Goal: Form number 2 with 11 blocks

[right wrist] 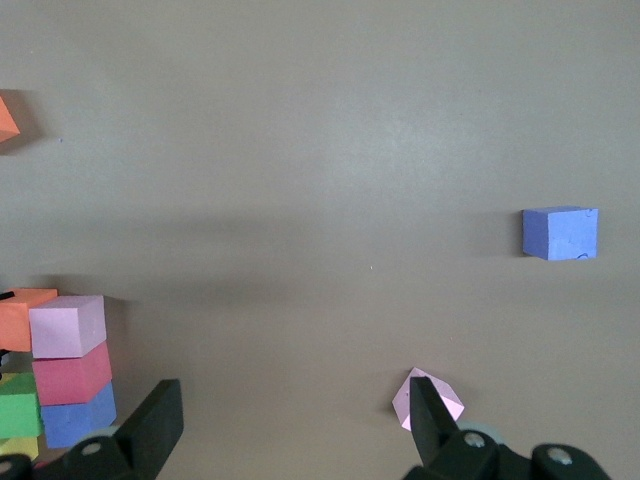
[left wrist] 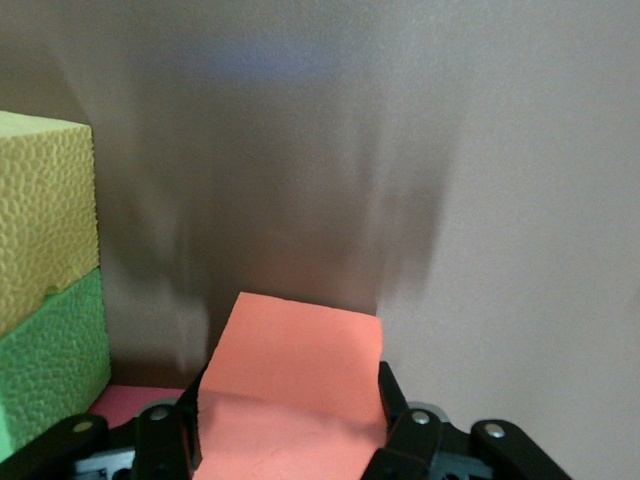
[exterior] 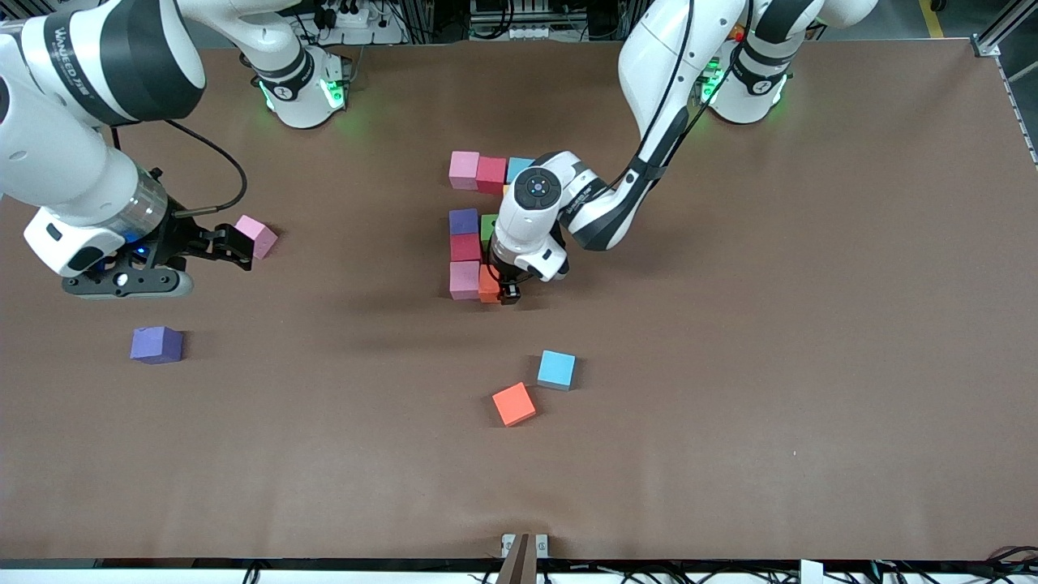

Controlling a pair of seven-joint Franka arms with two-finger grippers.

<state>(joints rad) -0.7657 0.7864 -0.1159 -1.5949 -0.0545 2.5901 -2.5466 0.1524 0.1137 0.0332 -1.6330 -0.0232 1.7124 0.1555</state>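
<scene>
Left gripper [exterior: 504, 290] gripping orange block [left wrist: 290, 395], setting it beside pink block [exterior: 465, 280] in number 2 [exterior: 478, 231]. Right gripper [exterior: 237, 247] waiting, jaws wide, well above loose pink block [exterior: 258, 236].

Yellow block [left wrist: 40, 220] under left arm

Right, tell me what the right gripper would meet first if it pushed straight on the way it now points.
Most likely the loose pink cube: the right gripper, jaws open, points straight at it, from well above. The right wrist view shows the cube near one fingertip, so it might clip it rather than straddle it.
</scene>
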